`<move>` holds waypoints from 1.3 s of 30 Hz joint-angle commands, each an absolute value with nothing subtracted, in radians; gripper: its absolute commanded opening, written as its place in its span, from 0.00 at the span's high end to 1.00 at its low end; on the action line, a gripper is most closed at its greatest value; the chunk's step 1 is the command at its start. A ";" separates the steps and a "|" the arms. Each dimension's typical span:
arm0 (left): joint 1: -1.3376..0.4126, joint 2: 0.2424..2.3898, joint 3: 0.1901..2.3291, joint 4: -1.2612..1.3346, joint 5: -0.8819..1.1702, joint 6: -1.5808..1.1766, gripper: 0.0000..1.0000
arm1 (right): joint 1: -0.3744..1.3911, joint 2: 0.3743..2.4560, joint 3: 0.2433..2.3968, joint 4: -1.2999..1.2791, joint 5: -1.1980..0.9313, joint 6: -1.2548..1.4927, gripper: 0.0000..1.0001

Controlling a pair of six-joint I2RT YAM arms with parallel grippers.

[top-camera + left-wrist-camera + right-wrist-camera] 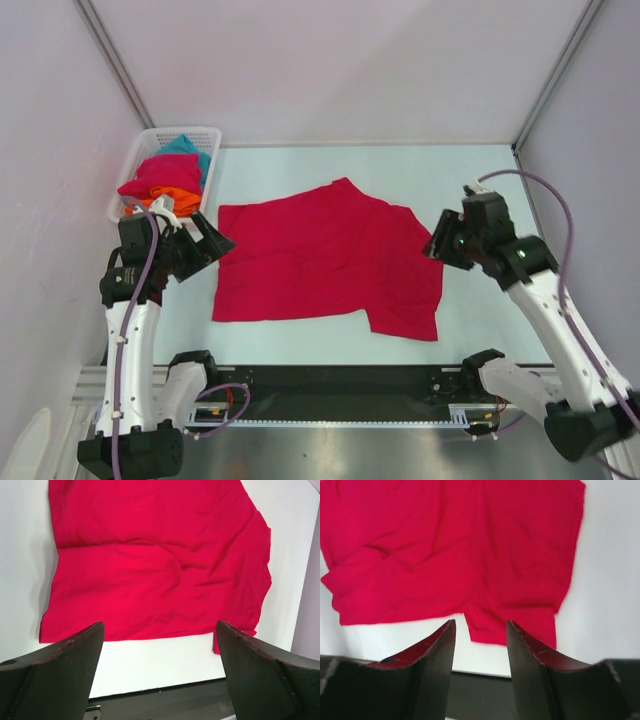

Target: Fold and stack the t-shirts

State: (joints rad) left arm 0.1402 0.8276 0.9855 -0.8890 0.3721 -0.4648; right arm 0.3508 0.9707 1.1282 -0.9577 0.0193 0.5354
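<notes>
Left claw (160, 632) is held wide apart, right claw (480, 625) is parted less, nothing gripped by either. The red shirt (320, 260) is spread between them mid-surface (480, 170), a bit rumpled. More shirts (165, 180) are piled in the basket (215, 135), far-left corner.

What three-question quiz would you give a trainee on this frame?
1. Fill in: beside the spread shirt, the right gripper is ____.
2. True or false: the left gripper grips the spread shirt.
3. The orange shirt sits: A in the basket; B on the spread shirt; C under the spread shirt.
Key: 1 open; 2 false, the left gripper is open and empty; 3 A.
</notes>
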 commanded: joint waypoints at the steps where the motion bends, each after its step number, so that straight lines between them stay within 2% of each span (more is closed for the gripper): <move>1: 0.150 0.850 0.976 -0.780 0.466 -0.483 0.01 | 0.316 1.235 1.235 -0.671 -0.076 0.474 0.50; 5: 0.153 0.853 0.940 -0.713 0.616 -0.476 0.00 | 0.266 1.509 1.354 -0.537 -0.251 0.476 0.51; 11: 0.150 0.822 0.919 -0.722 0.672 -0.460 0.00 | 0.242 1.933 1.695 -0.551 -0.333 0.448 0.51; 14: 0.150 0.789 0.897 -0.729 0.676 -0.465 0.00 | 0.235 2.067 1.818 -0.534 -0.367 0.477 0.52; 23: 0.150 0.770 0.902 -0.775 0.676 -0.434 0.00 | 0.226 2.334 2.078 -0.538 -0.413 0.488 0.53; 39: 0.150 0.799 0.911 -0.770 0.655 -0.405 0.01 | 0.207 2.614 2.309 -0.517 -0.449 0.521 0.55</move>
